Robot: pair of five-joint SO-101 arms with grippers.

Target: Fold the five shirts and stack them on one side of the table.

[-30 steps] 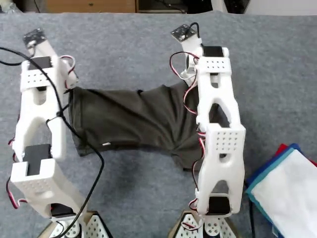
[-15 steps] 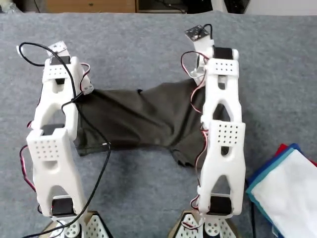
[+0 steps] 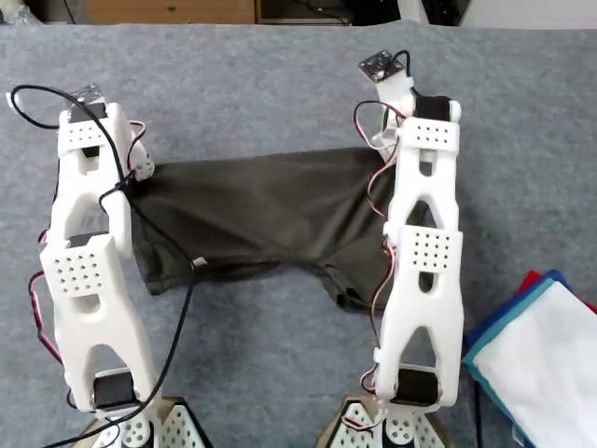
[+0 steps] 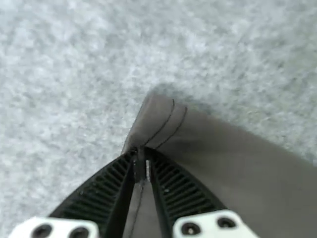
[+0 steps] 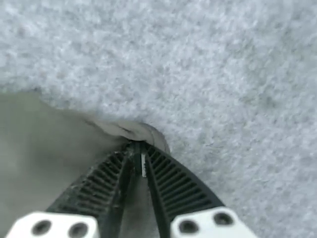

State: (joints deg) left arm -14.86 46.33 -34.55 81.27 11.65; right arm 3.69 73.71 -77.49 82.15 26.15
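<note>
Left claw (image 4: 141, 159) and right claw (image 5: 138, 154) tight on corners of dark shirt (image 3: 261, 210)

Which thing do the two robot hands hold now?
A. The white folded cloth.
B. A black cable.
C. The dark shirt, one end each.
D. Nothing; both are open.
C: both wrist views show the left hand and the right hand shut on an edge of the dark shirt.

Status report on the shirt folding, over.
Both shut on dark shirt: left gripper, right gripper, one corner each. Shirt stretched between them. Aside, folded stack, not in the way.
</note>
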